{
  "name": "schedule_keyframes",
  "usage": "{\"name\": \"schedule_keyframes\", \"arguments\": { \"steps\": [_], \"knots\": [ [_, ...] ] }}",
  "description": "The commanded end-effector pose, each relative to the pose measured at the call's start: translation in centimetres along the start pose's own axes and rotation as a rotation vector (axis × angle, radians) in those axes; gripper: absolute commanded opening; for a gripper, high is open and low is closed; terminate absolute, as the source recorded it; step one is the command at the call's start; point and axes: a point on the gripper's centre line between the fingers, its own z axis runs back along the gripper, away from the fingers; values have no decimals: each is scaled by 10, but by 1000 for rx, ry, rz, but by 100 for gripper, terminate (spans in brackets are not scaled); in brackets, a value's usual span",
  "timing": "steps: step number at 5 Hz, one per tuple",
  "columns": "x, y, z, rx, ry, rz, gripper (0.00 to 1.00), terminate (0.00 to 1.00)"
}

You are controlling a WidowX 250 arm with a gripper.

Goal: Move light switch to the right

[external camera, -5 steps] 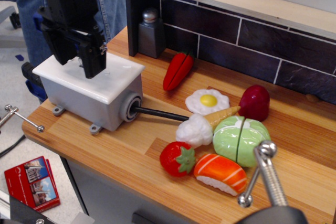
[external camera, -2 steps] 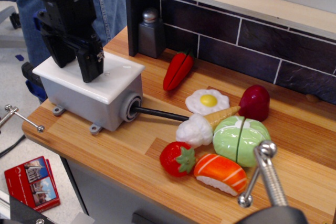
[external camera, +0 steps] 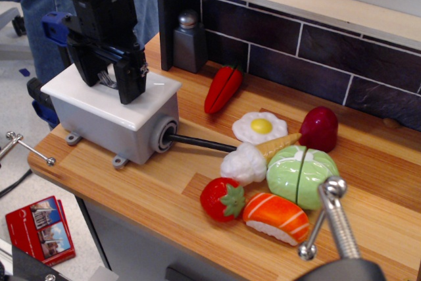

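Note:
A grey rectangular box (external camera: 112, 129) with a white faceplate (external camera: 158, 87) stands at the left end of the wooden counter. My black gripper (external camera: 108, 82) hangs right over the faceplate. Its two fingers (external camera: 131, 83) are apart and reach down to the plate. Between them a small silvery piece (external camera: 108, 77) shows, which looks like the light switch lever. I cannot tell whether a finger touches it. The screws are hidden by the gripper.
A black cable (external camera: 197, 141) leaves the box to the right. Toy foods lie beyond: chili (external camera: 223, 88), fried egg (external camera: 261, 126), cabbage (external camera: 301, 174), strawberry (external camera: 223, 199), sushi (external camera: 276, 217). A grey shaker (external camera: 189, 41) stands by the dark tiled wall. A blue clamp handle (external camera: 56, 24) and a person's jeans are behind.
My gripper has moved to the right across the faceplate, still low over it. The blue clamp handle behind it now shows more.

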Motion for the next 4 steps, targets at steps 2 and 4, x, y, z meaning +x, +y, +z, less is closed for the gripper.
{"name": "schedule_keyframes", "arguments": {
  "steps": [2,4],
  "knots": [
    [3,-29,4,-37,-12,14,100,0],
    [9,-23,22,-33,-41,85,100,100]
  ]
}}
